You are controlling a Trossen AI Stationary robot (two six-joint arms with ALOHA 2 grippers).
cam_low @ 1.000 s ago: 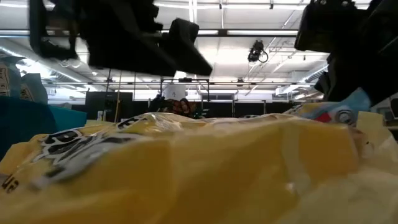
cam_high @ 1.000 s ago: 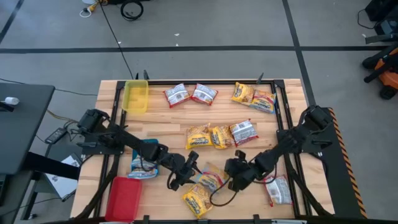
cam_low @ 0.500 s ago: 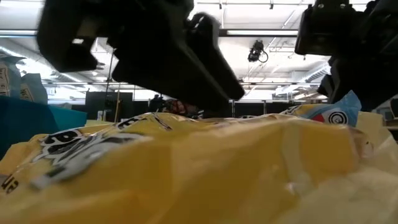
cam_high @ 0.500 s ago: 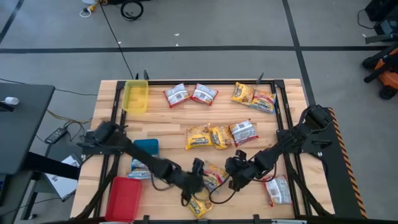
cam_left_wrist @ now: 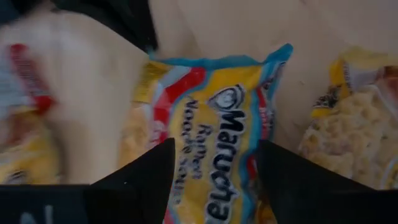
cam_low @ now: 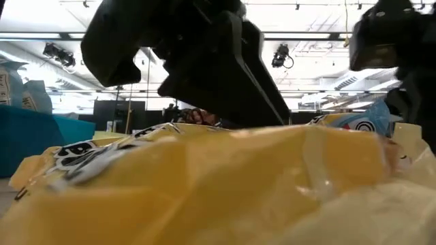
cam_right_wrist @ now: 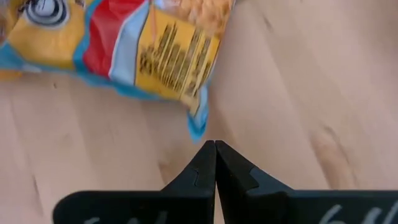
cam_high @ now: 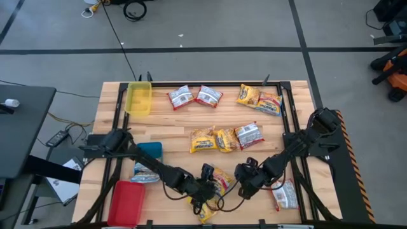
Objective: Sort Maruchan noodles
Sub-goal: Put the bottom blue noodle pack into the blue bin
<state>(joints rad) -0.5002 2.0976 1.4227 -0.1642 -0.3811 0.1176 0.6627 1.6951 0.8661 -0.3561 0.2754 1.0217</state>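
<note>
The wooden table (cam_high: pixel 178 127) is carrying three trays along its left side: a yellow tray (cam_high: pixel 138 98) at the far corner, a blue tray (cam_high: pixel 150 151) midway and a red tray (cam_high: pixel 127 202) at the near corner. Maruchan noodles are lying scattered across it: two red-and-white packets (cam_high: pixel 194 97) and two yellow ones (cam_high: pixel 259 99) along the far edge, three more (cam_high: pixel 226 138) in the middle, one red-and-white packet (cam_high: pixel 284 194) near the right edge.

The left gripper (cam_high: pixel 205 191) is hovering with its fingers spread wide on either side of a yellow packet with blue and red trim (cam_left_wrist: pixel 211 143), not yet clamping it; another yellow packet (cam_high: pixel 205 210) is lying just beside it, filling the low view. The right gripper (cam_high: pixel 248 184), fingers pressed together and holding nothing, is sitting just right of that trimmed packet.

Since a second ago the left arm has been reaching farther toward the near edge, its fingers narrowing slightly
</note>
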